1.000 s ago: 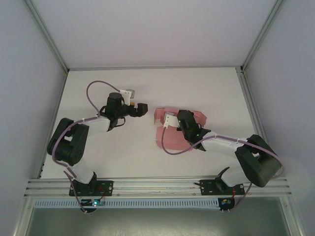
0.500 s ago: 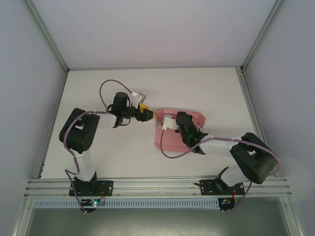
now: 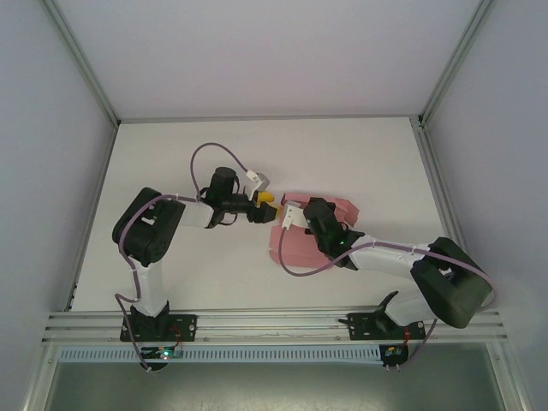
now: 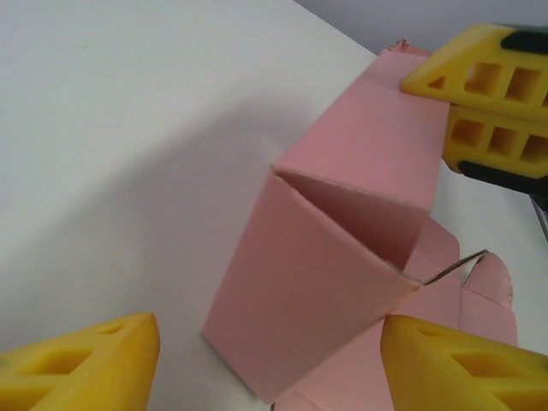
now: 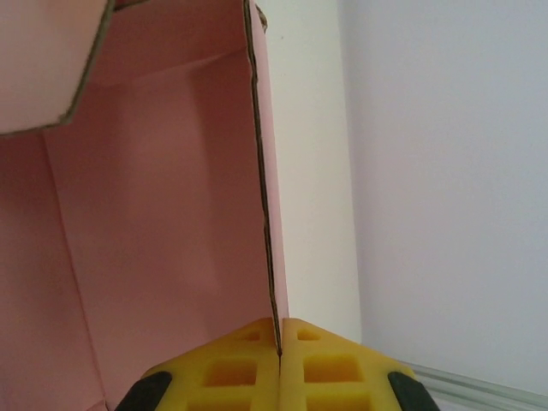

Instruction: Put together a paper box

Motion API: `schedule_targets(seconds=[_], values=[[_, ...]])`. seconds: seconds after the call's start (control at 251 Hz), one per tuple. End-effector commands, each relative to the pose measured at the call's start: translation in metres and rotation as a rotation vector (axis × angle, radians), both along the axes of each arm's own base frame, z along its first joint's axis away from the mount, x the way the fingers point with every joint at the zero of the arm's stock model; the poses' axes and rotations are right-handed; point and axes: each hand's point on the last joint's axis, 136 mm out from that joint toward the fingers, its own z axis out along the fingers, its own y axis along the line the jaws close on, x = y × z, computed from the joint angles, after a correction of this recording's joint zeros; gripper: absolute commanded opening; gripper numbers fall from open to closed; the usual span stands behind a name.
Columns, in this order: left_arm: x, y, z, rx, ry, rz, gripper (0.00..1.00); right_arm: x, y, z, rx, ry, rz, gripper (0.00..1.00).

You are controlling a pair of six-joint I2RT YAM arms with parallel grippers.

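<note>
The pink paper box (image 3: pixel 295 248) lies partly folded on the white table, right of centre. In the left wrist view the paper box (image 4: pixel 317 265) has one wall raised and loose flaps lying flat at the lower right. My left gripper (image 3: pixel 267 206) is at the box's left end, open. Its yellow fingertips (image 4: pixel 94 360) straddle the raised wall without touching it. My right gripper (image 3: pixel 291 219) is shut on a standing wall of the box. In the right wrist view, my right gripper (image 5: pixel 280 330) pinches the card edge of the paper box (image 5: pixel 163 214). The same right gripper (image 4: pixel 467 103) holds the box's far top edge.
The white table (image 3: pixel 360 163) is bare around the box. Metal frame posts and grey walls close in the sides and back. A rail (image 3: pixel 274 324) runs along the near edge by the arm bases. A purple cable (image 3: pixel 214 154) loops above the left wrist.
My left arm has swung right, from well apart to the box's left end, and its jaws have narrowed. The right gripper has kept its hold and barely moved.
</note>
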Motion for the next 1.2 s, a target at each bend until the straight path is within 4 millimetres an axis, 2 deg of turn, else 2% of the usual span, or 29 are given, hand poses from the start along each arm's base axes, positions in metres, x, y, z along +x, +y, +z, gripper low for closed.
schedule_targets(seconds=[0.0, 0.108, 0.239, 0.403, 0.475, 0.511, 0.627, 0.706, 0.854, 0.918, 0.966, 1.03, 1.197], values=[[-0.004, -0.008, -0.005, 0.040, -0.063, -0.003, 0.69, -0.011, 0.001, -0.012, -0.016, 0.074, 0.012, 0.00], [0.000, -0.012, -0.012, 0.061, -0.089, 0.061, 0.61, -0.014, 0.000, -0.019, -0.041, 0.092, 0.009, 0.00], [0.008, -0.016, -0.009, 0.035, -0.135, 0.131, 0.54, -0.023, 0.002, -0.035, -0.094, 0.112, 0.015, 0.00], [0.010, -0.022, -0.011, 0.034, -0.181, 0.166, 0.56, -0.030, -0.001, -0.051, -0.180, 0.118, -0.006, 0.00], [0.010, -0.026, -0.013, 0.042, -0.190, 0.177, 0.56, -0.031, -0.003, -0.053, -0.197, 0.110, -0.035, 0.00], [0.008, -0.028, -0.015, 0.045, -0.191, 0.182, 0.60, -0.031, -0.003, -0.054, -0.197, 0.109, -0.043, 0.00], [0.004, -0.031, -0.016, 0.027, -0.201, 0.197, 0.60, -0.031, 0.000, -0.053, -0.163, 0.121, -0.053, 0.00], [0.012, -0.030, -0.015, 0.006, -0.203, 0.248, 0.54, -0.033, 0.005, -0.051, -0.133, 0.129, -0.027, 0.00], [0.029, -0.029, -0.002, -0.053, -0.244, 0.334, 0.33, -0.037, 0.007, -0.049, -0.122, 0.155, -0.007, 0.00], [0.040, -0.025, -0.008, -0.022, -0.219, 0.392, 0.21, -0.037, 0.008, -0.047, -0.119, 0.157, -0.009, 0.00], [0.042, -0.025, -0.013, 0.016, -0.224, 0.409, 0.17, -0.037, 0.009, -0.045, -0.103, 0.162, -0.008, 0.00], [0.044, -0.019, -0.017, 0.088, -0.250, 0.488, 0.00, -0.039, 0.011, -0.042, -0.076, 0.176, -0.010, 0.00], [0.054, 0.009, -0.035, 0.311, -0.325, 0.733, 0.00, -0.046, 0.013, -0.033, -0.032, 0.201, -0.005, 0.00]])
